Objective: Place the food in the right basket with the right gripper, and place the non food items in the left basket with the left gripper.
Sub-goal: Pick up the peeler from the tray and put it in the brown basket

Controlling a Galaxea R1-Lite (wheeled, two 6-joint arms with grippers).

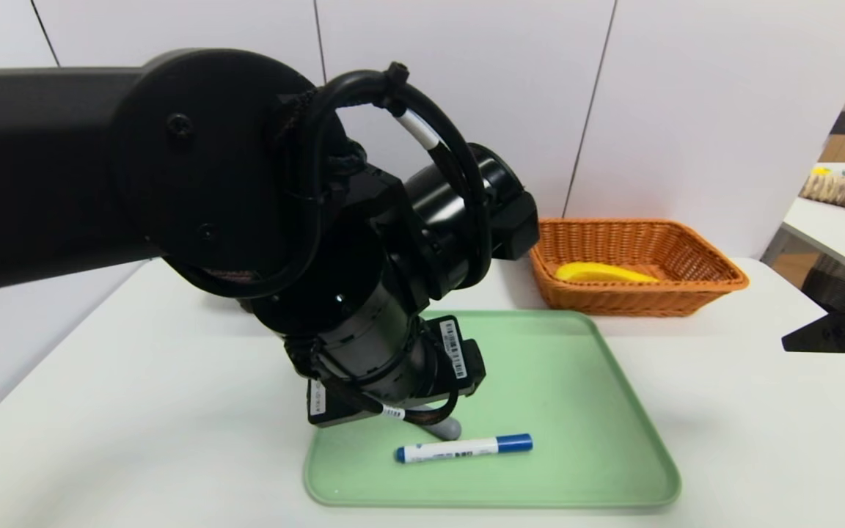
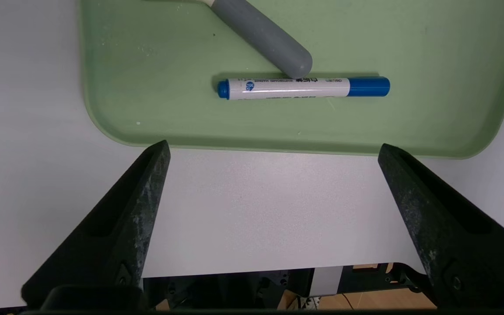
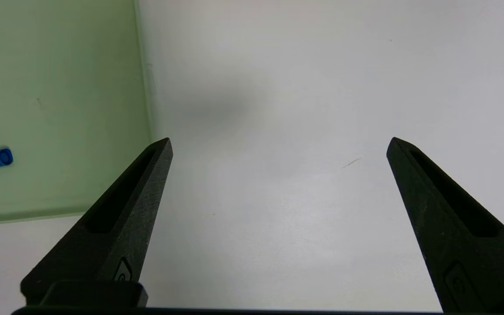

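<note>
A blue-and-white marker (image 1: pixel 464 448) lies on the green tray (image 1: pixel 576 381), next to a grey handle (image 1: pixel 446 428) that is partly hidden under my left arm. In the left wrist view, the marker (image 2: pixel 295 87) and the grey handle (image 2: pixel 265 39) touch at one point. My left gripper (image 2: pixel 274 146) hangs open and empty just in front of the tray's near rim. The orange right basket (image 1: pixel 716 275) holds a yellow banana (image 1: pixel 602 273). My right gripper (image 3: pixel 278 140) is open over bare table to the right of the tray (image 3: pixel 59 87). The left basket is hidden behind my left arm.
The white table (image 1: pixel 760 440) carries the tray and the basket, with a white wall close behind. My left arm (image 1: pixel 210 183) blocks the left half of the head view. A second table with soft toys (image 1: pixel 844 183) stands at the far right.
</note>
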